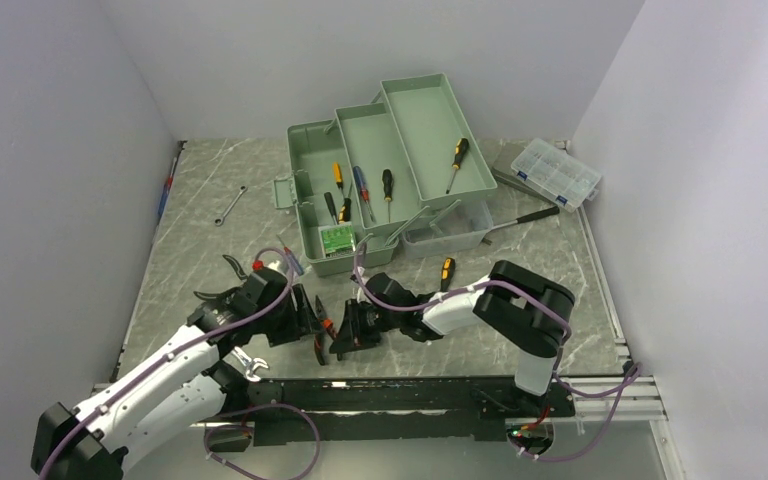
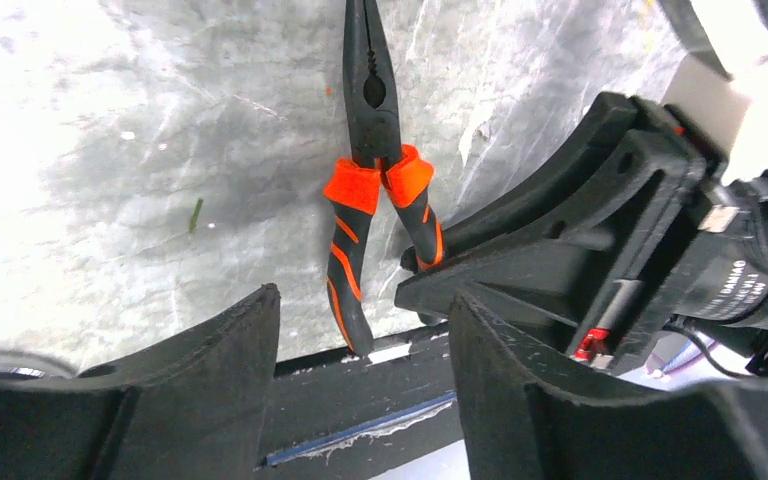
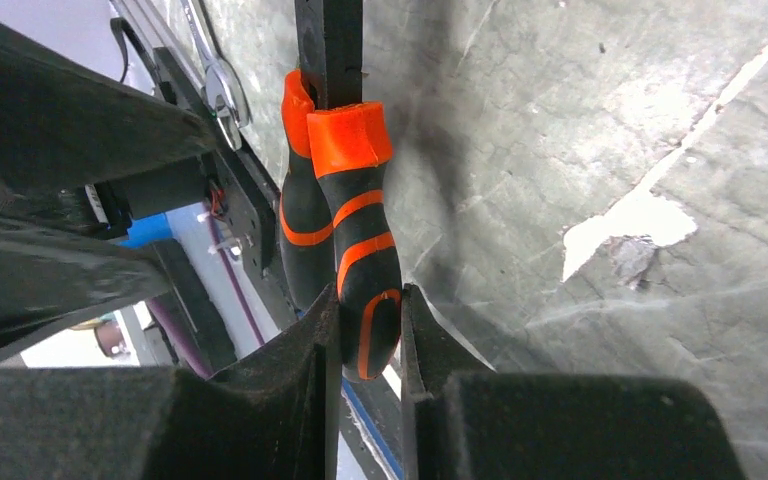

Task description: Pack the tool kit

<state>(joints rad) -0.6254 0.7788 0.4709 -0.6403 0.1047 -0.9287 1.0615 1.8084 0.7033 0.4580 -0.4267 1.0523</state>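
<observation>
Back right corner: the small clear organizer box [image 1: 557,172] sits on a dark flat panel [image 1: 508,165]. Over by the left wall, a blue stick-like item [image 1: 166,192] lies along the marbled grey table's [image 1: 200,250] edge.

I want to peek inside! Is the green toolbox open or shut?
Open. The toolbox has its trays folded out in steps, and screwdrivers lie uncovered in them.

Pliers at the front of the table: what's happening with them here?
The right fingers are pinched on one orange-and-black handle of the pliers. The left fingers stand open right beside them, holding nothing. Behind, the green toolbox sits open with several screwdrivers already in its trays.
</observation>
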